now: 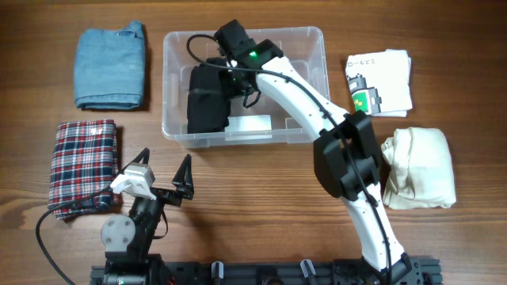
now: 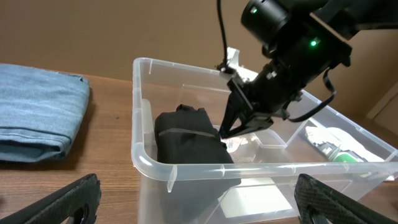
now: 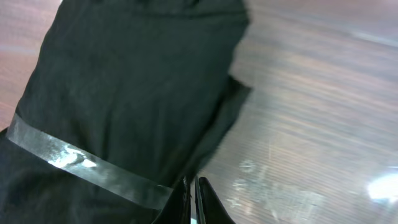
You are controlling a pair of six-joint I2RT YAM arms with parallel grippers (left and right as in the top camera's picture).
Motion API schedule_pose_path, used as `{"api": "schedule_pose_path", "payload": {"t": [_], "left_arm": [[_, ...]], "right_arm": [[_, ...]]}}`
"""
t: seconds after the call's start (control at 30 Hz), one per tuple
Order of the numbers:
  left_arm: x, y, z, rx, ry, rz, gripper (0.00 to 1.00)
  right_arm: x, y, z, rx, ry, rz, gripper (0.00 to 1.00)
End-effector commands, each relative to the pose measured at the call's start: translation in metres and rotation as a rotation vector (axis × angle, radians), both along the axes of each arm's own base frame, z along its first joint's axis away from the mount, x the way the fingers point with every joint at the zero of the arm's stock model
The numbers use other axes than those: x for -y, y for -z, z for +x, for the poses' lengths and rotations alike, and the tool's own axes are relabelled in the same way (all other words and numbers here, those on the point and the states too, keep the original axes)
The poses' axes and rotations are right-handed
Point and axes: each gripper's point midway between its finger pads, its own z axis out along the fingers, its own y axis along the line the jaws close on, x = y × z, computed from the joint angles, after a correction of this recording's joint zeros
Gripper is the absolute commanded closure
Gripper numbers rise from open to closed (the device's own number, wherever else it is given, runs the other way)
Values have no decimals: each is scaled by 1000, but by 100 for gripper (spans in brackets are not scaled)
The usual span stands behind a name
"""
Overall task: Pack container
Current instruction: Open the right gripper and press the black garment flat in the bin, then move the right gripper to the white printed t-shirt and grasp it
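The clear plastic container (image 1: 245, 33) stands at the back middle of the table, with a white label (image 1: 253, 123) on its near wall. A folded black garment (image 1: 206, 103) with a strip of clear tape lies in its left half. It also shows in the left wrist view (image 2: 186, 140) and the right wrist view (image 3: 124, 93). My right gripper (image 2: 222, 133) reaches down into the container. Its fingers (image 3: 191, 186) are pressed together at the garment's right edge. My left gripper (image 1: 165, 162) is open and empty in front of the container (image 2: 205, 168).
Folded blue jeans (image 1: 109, 67) lie at the back left, and a plaid garment (image 1: 83, 166) lies at the front left. A white printed garment (image 1: 380, 81) and a cream garment (image 1: 420, 168) lie to the right of the container.
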Motion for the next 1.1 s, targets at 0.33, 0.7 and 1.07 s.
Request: {"api": "schedule_pose_path", "payload": {"t": [0.33,0.7,1.07], "left_arm": [[-2,2,0,1,-9,19,0],[-2,2,1,1,-9,19,0],[-2,2,1,1,-9,19,0]], "right_arm": [[-43,34,-23,-132,-60,143,96],[-2,-51,11,46,33,134,83],[287,-239,-11,338,311,-443,22]]}}
